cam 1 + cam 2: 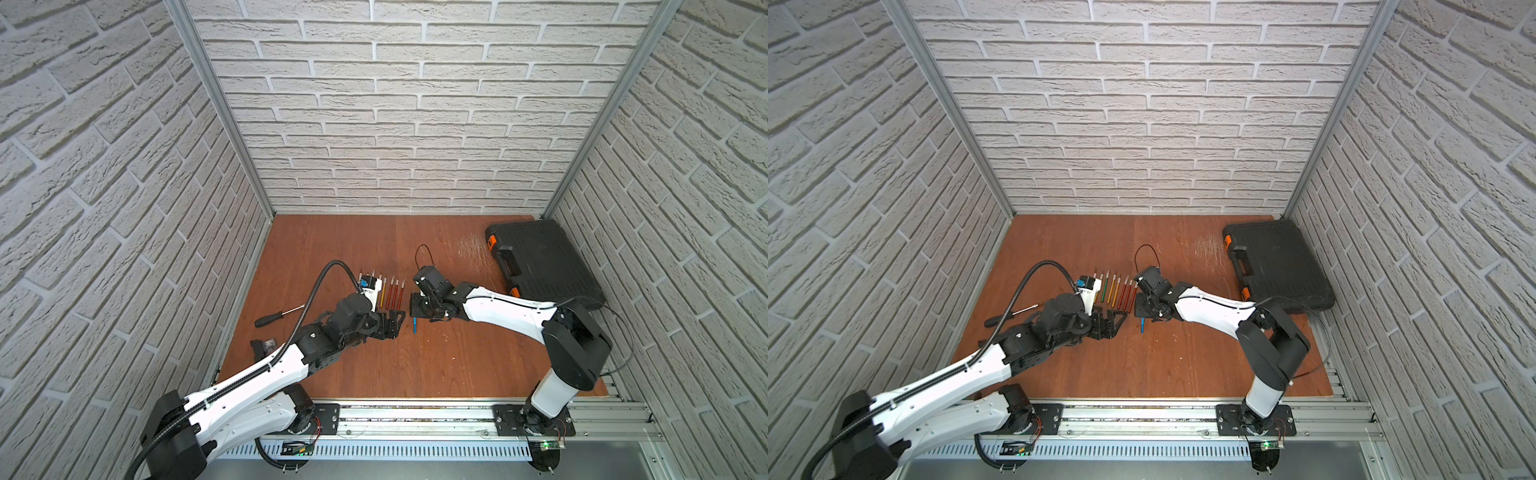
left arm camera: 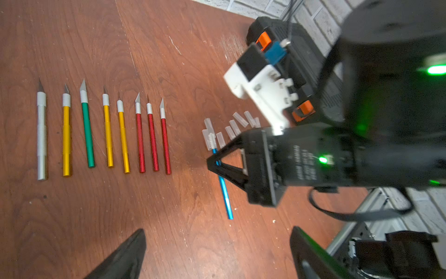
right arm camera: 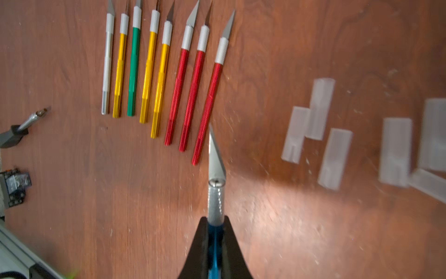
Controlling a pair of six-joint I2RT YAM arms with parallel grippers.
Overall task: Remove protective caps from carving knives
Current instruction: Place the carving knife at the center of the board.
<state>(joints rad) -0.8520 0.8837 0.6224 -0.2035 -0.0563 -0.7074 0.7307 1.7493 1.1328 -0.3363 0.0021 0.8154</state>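
Nine carving knives [image 2: 108, 140], roughly eight protective caps [image 2: 235, 127], one screwdriver [image 1: 278, 316]

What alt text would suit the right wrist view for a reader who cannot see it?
The right gripper is shut on a blue-handled carving knife whose bare blade points toward a row of eight uncapped knives, silver, gold, green and red, lying on the wooden table. Several loose translucent protective caps lie apart from the row.

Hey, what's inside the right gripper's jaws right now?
The blue carving knife, blade bare, sticks out of the shut right gripper; the handle stretch it pinches is hidden.
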